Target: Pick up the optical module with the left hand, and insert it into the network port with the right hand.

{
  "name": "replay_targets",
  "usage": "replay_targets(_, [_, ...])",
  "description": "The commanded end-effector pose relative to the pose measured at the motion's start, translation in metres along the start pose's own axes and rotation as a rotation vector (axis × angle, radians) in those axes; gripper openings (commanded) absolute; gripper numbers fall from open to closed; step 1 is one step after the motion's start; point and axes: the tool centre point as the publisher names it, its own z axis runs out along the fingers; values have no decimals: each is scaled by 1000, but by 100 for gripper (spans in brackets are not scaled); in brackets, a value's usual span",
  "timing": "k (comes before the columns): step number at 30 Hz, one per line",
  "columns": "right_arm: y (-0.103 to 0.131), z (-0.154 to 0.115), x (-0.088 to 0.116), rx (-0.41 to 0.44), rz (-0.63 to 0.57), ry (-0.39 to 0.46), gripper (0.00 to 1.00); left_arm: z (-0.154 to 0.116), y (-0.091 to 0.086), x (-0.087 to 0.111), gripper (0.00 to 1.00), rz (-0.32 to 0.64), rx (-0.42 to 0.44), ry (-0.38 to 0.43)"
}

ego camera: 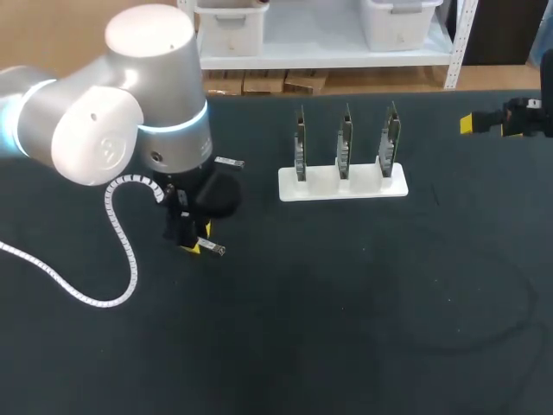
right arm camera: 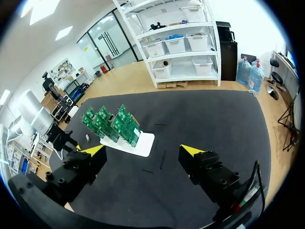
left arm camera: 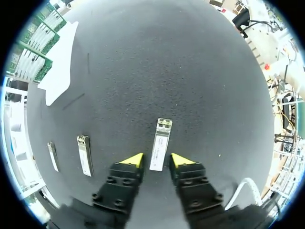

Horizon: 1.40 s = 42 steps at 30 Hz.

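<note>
Optical module (left arm camera: 160,145): lies flat on the black table (ego camera: 346,328), left of centre. Its rear part sits between the fingertips of the left gripper (left arm camera: 156,160).
Left gripper: set low over the module with its fingers parted. A yellow tip stands on each side with a narrow gap showing, so nothing is gripped.
Right gripper (right arm camera: 142,151): spread wide and holding nothing, at the far right edge of the table, well apart from the module.
Spare modules (left arm camera: 84,155): two more lie flat just beside the left gripper, roughly parallel to the first.
Circuit boards (ego camera: 344,143): three stand upright in a white stand (ego camera: 320,186) at the far centre. The network port itself cannot be made out.
Risk, skew: the side gaps look roughly equal, but one finger may still touch first and nudge or twist the module as the fingers close.
Risk, pivot: the fingers straddle one end only. A hold that far from the middle could let the free end droop on the lift.
Risk, handover: a tilted module would reach the right gripper badly and could jam at the port.
Long axis: in line with the fingers and running straight ahead of them. In the head view it runs roughly left to right.
Pointing: the free metallic end faces away from the gripper, toward the right.
</note>
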Motion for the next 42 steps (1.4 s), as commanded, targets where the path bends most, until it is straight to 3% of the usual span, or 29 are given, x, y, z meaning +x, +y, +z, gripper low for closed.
replay_targets(1, [0,0,0,0,0,0,100,3,-2,1,0,-4,-3,6])
replay_targets(8, [0,0,0,0,0,0,100,-18,-5,4,0,-115,-61,-53])
replay_targets(17, [0,0,0,0,0,0,100,-83,3,0,0,-222,-265,-174])
replay_targets(25, [0,0,0,0,0,0,100,-132,17,-18,0,-197,-453,-278])
replay_targets(32, [0,0,0,0,0,0,100,-161,32,-26,0,-228,-550,-364])
replay_targets(38, [0,0,0,0,0,0,100,-177,43,-28,0,-234,-615,-418])
replay_targets(42, [0,0,0,0,0,0,100,-182,45,-28,0,-205,-570,-370])
